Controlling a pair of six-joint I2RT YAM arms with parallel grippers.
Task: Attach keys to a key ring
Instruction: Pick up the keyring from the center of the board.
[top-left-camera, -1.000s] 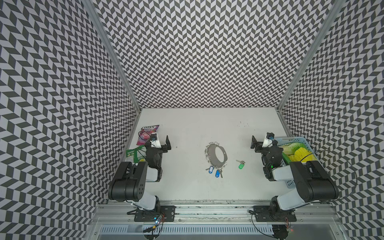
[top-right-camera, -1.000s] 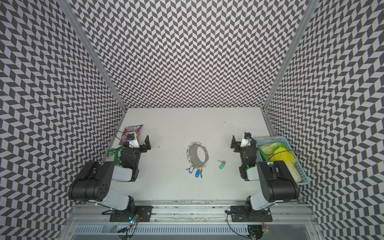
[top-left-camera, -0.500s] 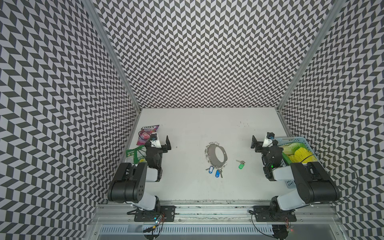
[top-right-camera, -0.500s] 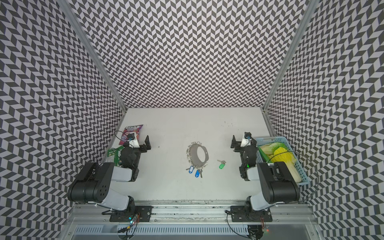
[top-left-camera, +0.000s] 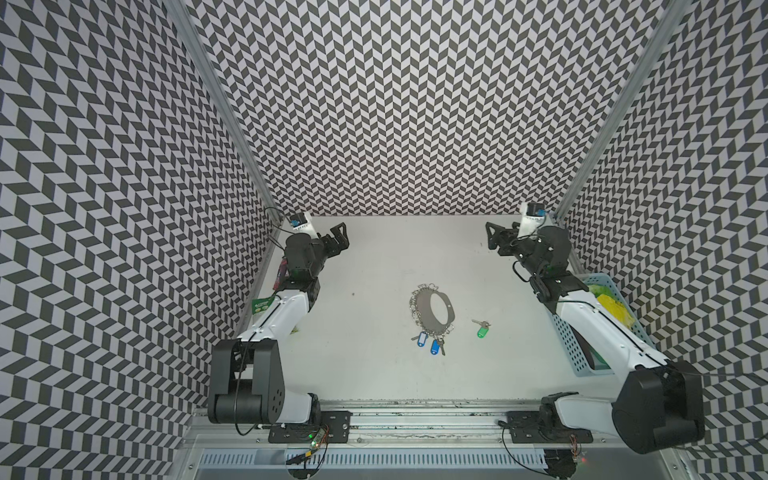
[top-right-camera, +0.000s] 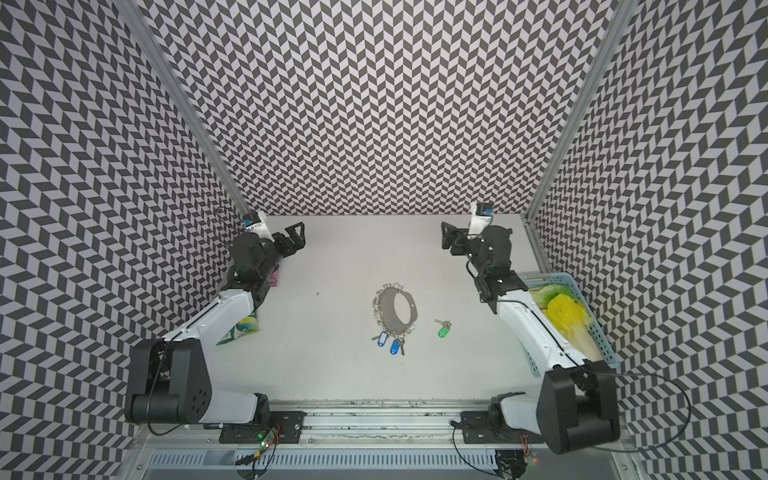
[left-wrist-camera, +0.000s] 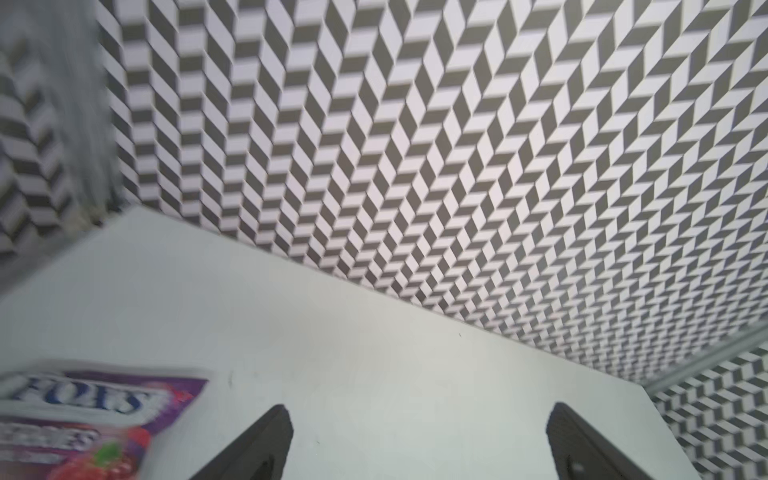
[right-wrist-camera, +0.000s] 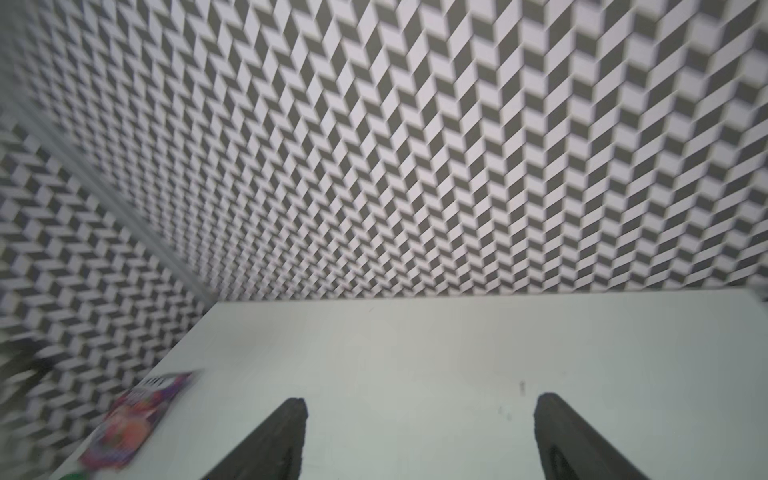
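Beside the key ring, keys lie far from right tool.

The pale gray-white tabletop is smooth and matt. The flat gray crescent-shaped plate has a dull, even finish. The small silver wire rings along its outer edge are bright bare metal. The bright green oblong plastic tag is smooth with a slight sheen, and the small silver metal key joined to it is bare metal. The blue plastic tags share the green tag's finish. The light-blue perforated plastic basket looks semi-matt. The purple printed packet is glossy film. The fingers of the left gripper and the right gripper are black matt plastic.
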